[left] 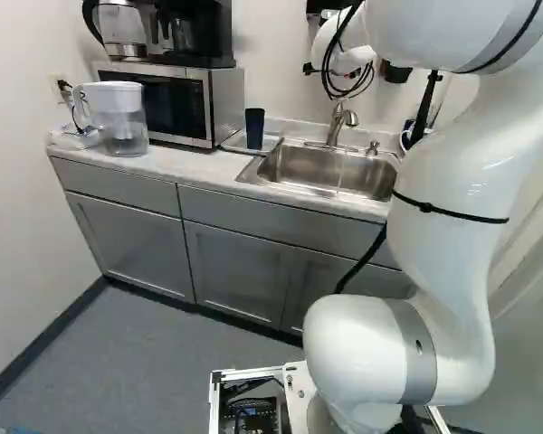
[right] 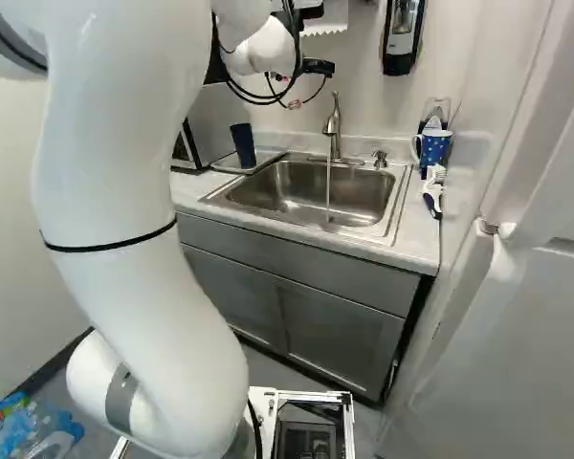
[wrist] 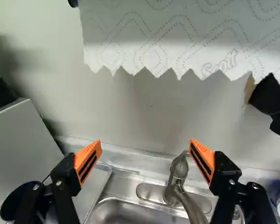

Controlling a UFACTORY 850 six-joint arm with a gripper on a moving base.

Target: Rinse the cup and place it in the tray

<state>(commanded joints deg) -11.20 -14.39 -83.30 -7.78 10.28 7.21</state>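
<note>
My gripper (right: 316, 67) shows only in part in the right base view, above and behind the sink. Its two orange-padded fingers stand wide apart in the wrist view, the gripper (wrist: 145, 147) holding nothing. A dark blue cup (left: 254, 128) stands on the tray (left: 234, 143) between microwave and sink. In the wrist view a dark round rim, apparently the cup's (wrist: 14, 201), lies beside one finger, partly covered. The faucet (right: 333, 129) has a thin stream of water falling into the sink (right: 311, 191); ahead of the gripper the faucet (wrist: 178, 172) shows closer.
The microwave (left: 172, 99) and a water pitcher (left: 124, 117) stand left of the sink. A dotted blue mug (right: 435, 146) and brushes (right: 433, 189) are at its right. Paper towel (wrist: 177, 37) hangs ahead of the gripper; a soap dispenser (right: 403, 33) is on the wall.
</note>
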